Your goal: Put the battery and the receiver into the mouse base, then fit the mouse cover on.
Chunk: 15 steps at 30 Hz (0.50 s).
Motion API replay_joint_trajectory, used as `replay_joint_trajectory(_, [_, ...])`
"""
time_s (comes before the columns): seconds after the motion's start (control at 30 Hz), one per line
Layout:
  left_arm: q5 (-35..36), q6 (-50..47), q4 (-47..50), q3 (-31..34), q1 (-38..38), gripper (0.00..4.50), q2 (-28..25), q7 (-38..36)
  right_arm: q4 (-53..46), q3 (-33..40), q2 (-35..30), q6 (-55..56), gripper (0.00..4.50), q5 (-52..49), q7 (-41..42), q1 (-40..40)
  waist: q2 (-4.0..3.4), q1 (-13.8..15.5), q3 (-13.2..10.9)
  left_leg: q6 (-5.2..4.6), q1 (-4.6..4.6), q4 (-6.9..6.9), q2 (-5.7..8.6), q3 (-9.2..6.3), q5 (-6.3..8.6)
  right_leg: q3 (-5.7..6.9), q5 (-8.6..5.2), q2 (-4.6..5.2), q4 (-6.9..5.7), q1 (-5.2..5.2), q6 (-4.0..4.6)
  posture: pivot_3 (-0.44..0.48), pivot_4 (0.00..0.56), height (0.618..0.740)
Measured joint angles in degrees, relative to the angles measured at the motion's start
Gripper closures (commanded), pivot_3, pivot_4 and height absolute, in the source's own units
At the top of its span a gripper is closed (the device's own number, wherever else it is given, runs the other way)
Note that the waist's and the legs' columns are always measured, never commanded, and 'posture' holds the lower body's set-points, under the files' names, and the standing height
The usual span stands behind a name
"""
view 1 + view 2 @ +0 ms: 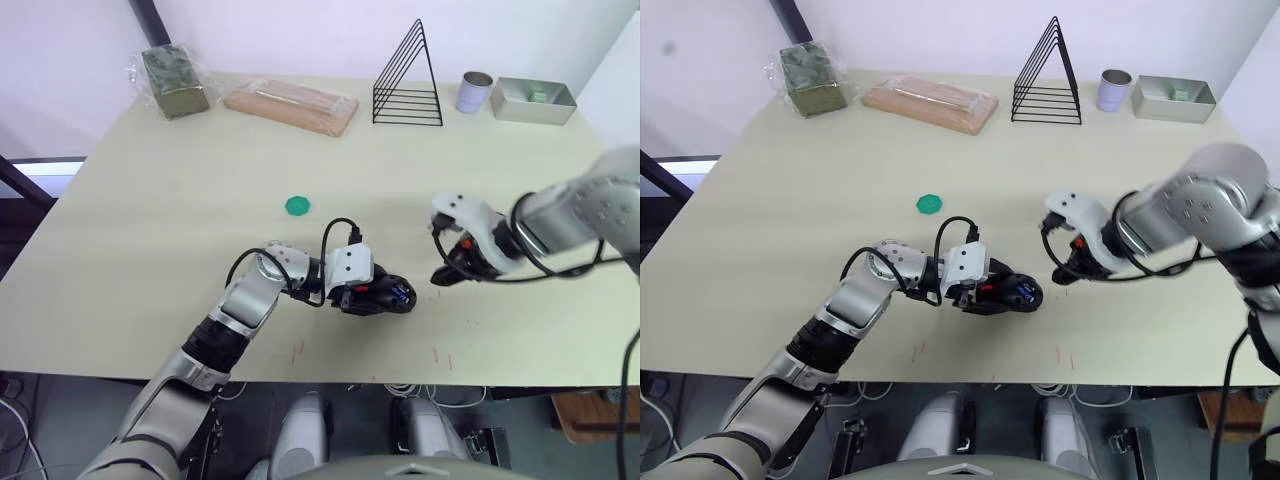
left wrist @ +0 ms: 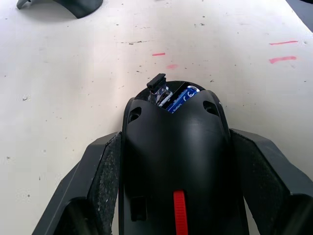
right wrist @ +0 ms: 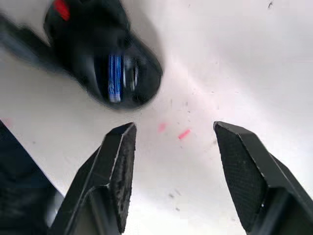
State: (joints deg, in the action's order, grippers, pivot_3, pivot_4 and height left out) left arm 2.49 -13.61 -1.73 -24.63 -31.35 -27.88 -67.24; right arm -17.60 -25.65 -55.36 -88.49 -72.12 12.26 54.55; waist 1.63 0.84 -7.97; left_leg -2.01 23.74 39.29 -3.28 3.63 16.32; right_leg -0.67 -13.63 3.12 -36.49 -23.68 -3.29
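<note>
Nearest to you, the mouse base (image 2: 176, 161) sits clamped between the two black fingers (image 2: 105, 181) of the left tool (image 1: 372, 292), low on the tabletop (image 1: 150, 210) near its front edge. You can see the battery (image 2: 178, 98) lying in the hollow at the far end of the base, blue with white lettering, and just beside it a small black piece standing up in its own slot, which looks like the receiver (image 2: 157, 83). A red strip shows on the base's back, close to the wrist camera.

Look right of the base and you find the right tool (image 3: 171, 171) hovering just past its end, fingers spread wide with nothing between them; red marks dot the tabletop under the gap. The battery's blue also shows from that side.

In the left wrist view the right tool's black fingers show well apart from the base at the picture's corner.

Further out, a green disc (image 1: 297, 205) rests mid-table. Along the far edge stand a wrapped green block (image 1: 175, 82), a wrapped wooden board (image 1: 291, 106), a black wire rack (image 1: 409, 80), a grey cup (image 1: 474, 92) and a metal tray (image 1: 533, 101).
</note>
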Motion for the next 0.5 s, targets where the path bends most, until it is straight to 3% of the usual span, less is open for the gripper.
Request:
replay_joint_trajectory(0.13, [-0.03,0.14,-0.17,0.12,0.1,1.64,-0.24,0.02,-10.42,7.05,-4.09,11.83,1.89,6.7,5.99,-14.62,-0.01,-0.05,0.0,0.0,-0.03,0.05,0.03,-0.04,0.0,-0.03,0.02,0.0,-0.01,0.04,-0.05,0.0,0.15,0.74])
replay_joint_trajectory(0.23, [-0.07,0.04,-0.31,0.05,-0.09,1.64,-0.17,0.04,-14.14,14.4,-3.69,19.13,1.89,10.8,7.92,-24.54,-0.01,-0.1,0.01,0.0,-0.07,0.07,0.03,-0.03,-0.01,-0.1,0.05,-0.03,-0.02,0.06,-0.11,0.0,0.15,0.74])
replay_joint_trajectory(0.33, [-0.02,0.14,-0.5,-0.05,-0.14,1.64,-0.42,-0.16,-16.77,18.33,-0.62,28.01,1.89,16.64,8.71,-36.09,0.04,-0.02,0.05,0.01,-0.09,0.11,0.03,-0.05,-0.01,-0.07,0.04,-0.1,-0.06,0.1,-0.11,0.0,0.15,0.74])
replay_joint_trajectory(0.37, [-0.04,0.17,-0.69,0.05,-0.48,1.64,-0.79,-0.5,-17.46,19.88,3.02,31.29,1.89,18.71,8.52,-41.36,-0.09,-0.17,0.02,0.01,-0.12,0.15,0.04,0.04,-0.02,-0.25,0.05,-0.12,-0.12,0.06,-0.12,0.0,0.15,0.74])
replay_joint_trajectory(0.5, [-0.05,0.36,-1.03,-0.07,-0.52,1.64,-0.89,-0.68,-19.83,20.87,8.24,36.95,1.89,23.7,8.39,-45.15,0.07,-0.12,0.13,-0.02,-0.21,0.14,0.01,0.1,-0.04,-0.24,0.04,-0.2,-0.15,0.1,-0.12,0.0,0.15,0.74])
